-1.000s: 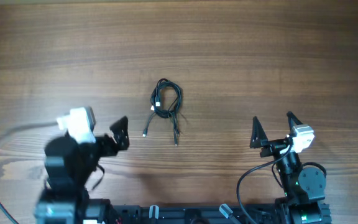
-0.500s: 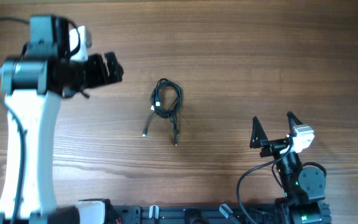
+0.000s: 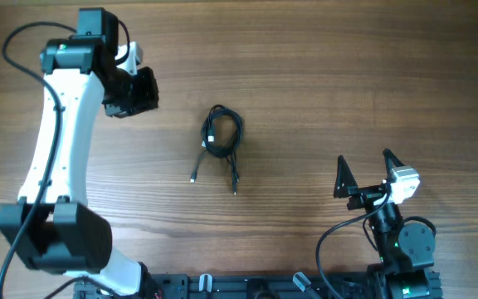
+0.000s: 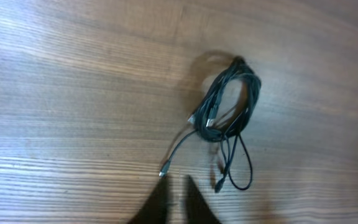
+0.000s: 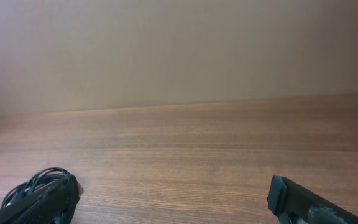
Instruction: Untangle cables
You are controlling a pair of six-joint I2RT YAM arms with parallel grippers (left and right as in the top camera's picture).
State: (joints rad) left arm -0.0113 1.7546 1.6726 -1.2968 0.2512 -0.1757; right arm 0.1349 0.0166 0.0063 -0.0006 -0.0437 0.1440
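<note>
Overhead view: the left arm (image 3: 56,133) reaches from the near edge up the left side of the wooden tabletop (image 3: 347,66). At the far left, the left end effector (image 3: 146,90) points right, its two fingers pressed together with nothing between them. It is well apart from the cables (image 3: 222,133), which lie to its right near the middle of the tabletop, touched by neither arm. The cables form a small black knotted loop with two loose strands trailing toward the near side. The left strand ends in a pale plug end (image 3: 193,178), and the other strand's tip lies a little to its right. Farther right, at the near-right corner, the right end effector (image 3: 363,156) stands with its fingers spread wide, holding nothing, well apart from the cables.

The left wrist view shows the dark fingers (image 4: 157,208) almost meeting at the bottom edge. The bundle lies flat on bare wood beyond them and to the right, with a silvery plug nearest the fingertips. The picture is too blurred to tell how high they hang above it.

In the right wrist view one finger (image 5: 39,202) sits in the lower left corner and its partner in the lower right. Part of the bundle peeks over the left one.
</note>
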